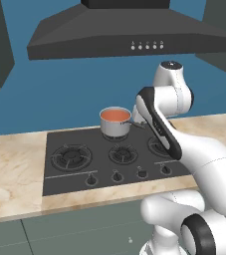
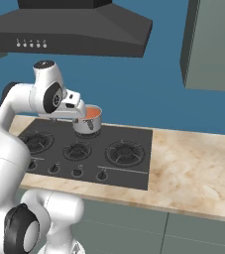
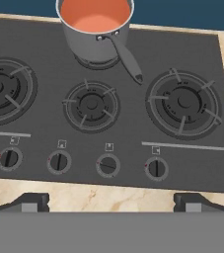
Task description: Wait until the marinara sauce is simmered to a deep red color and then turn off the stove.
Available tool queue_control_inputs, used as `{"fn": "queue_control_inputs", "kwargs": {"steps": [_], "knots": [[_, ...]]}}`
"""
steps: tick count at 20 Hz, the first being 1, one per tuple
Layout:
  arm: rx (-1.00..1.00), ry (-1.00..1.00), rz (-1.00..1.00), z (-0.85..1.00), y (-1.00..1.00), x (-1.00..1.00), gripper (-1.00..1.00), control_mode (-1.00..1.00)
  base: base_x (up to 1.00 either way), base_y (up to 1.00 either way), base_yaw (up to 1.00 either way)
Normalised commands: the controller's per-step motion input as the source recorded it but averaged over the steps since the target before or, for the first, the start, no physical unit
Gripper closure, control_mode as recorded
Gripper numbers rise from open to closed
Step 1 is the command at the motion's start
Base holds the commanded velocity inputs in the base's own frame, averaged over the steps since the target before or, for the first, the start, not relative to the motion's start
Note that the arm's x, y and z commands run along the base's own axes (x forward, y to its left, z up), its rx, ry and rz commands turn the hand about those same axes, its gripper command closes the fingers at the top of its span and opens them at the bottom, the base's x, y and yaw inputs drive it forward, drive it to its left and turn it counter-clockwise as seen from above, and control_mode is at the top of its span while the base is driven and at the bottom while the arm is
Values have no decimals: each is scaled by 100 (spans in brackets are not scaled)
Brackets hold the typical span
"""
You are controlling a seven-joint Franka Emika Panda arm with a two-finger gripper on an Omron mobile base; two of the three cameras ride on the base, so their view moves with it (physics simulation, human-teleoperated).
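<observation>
The stove (image 1: pixel 59 185) (image 2: pixel 140 133) (image 3: pixel 133 121) is a black cooktop set into a marble counter. On its rear middle burner stands a steel saucepan (image 3: pixel 91 45) holding the marinara sauce (image 1: pixel 115 115) (image 2: pixel 90 113) (image 3: pixel 96 12), a smooth orange-red pool. The pan's handle (image 3: pixel 127 60) points toward the right front burner. My gripper (image 3: pixel 113 202) hovers above the stove's front edge, open wide, with nothing between its fingertips (image 3: pixel 32 201). Below it runs a row of knobs; the third knob (image 3: pixel 107 165) has its bar lying crosswise, while the others stand upright.
A dark range hood (image 1: pixel 109 35) (image 2: pixel 74 30) hangs over the cooktop. Marble counter (image 1: pixel 10 169) (image 2: pixel 193 168) stretches to both sides. Grey wall cabinets (image 2: pixel 213 44) flank the hood. My own arm crosses the right of the stove in the left base view.
</observation>
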Motion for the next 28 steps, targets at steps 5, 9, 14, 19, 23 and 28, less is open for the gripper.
{"fn": "queue_control_inputs", "kwargs": {"steps": [5,9,14,19,23,28], "knots": [[0,0,0,0,0,0,-100,-100,0,0,0],[0,0,0,0,0,0,-100,-100,0,0,0],[0,0,0,0,0,0,-100,-100,0,0,0],[0,0,0,0,0,0,-100,-100,0,0,0],[0,0,0,0,0,0,-100,-100,0,0,0],[0,0,0,0,0,0,-100,-100,0,0,0]]}}
